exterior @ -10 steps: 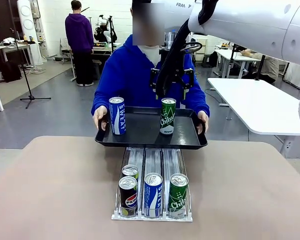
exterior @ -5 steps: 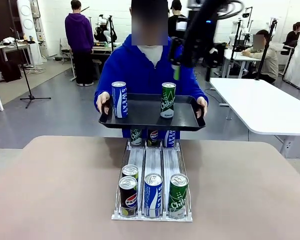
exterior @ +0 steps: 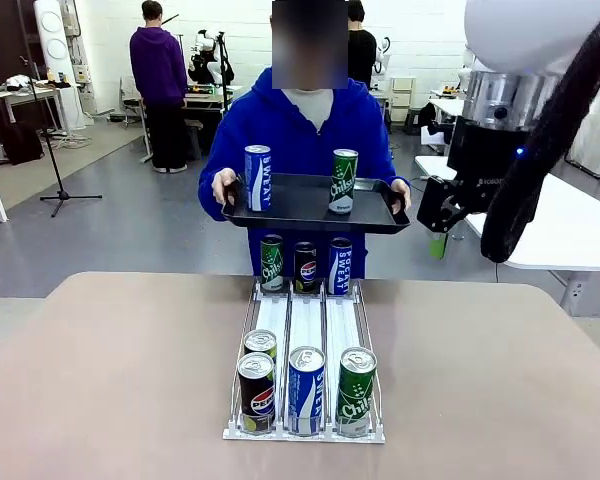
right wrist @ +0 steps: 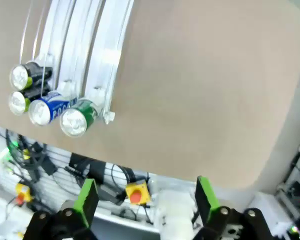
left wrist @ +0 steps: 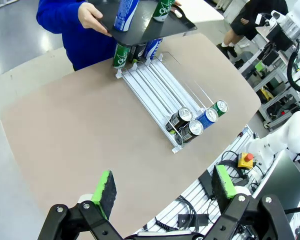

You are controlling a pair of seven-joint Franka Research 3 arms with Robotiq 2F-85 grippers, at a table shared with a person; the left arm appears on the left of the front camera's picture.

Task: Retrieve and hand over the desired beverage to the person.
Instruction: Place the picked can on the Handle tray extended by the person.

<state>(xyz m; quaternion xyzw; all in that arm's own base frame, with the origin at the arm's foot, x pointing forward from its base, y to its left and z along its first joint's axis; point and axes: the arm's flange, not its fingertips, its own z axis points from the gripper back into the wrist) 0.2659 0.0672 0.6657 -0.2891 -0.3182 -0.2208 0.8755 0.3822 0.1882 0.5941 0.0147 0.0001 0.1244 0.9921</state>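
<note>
While the right gripper (right wrist: pixel 142 200) is hanging released and empty, jaws spread wide, it is looking down from high over the table (right wrist: pixel 200 90) at the rack's (right wrist: pixel 75 45) near cans. Its arm (exterior: pixel 500 150) is now pulling off to the right, having left the spot above the tray (exterior: pixel 305 212) where it was hovering a second ago. The left gripper (left wrist: pixel 162 187) is likewise standing open and holding nothing, well back from the rack. The person (exterior: pixel 290 140) is lifting the tray up and away, carrying the blue can (exterior: pixel 258 178) and the green can (exterior: pixel 344 182), uncovering three cans (exterior: pixel 305 266) at the rack's far end. Judging by this, the delivery is looking complete, or another request is coming.
</note>
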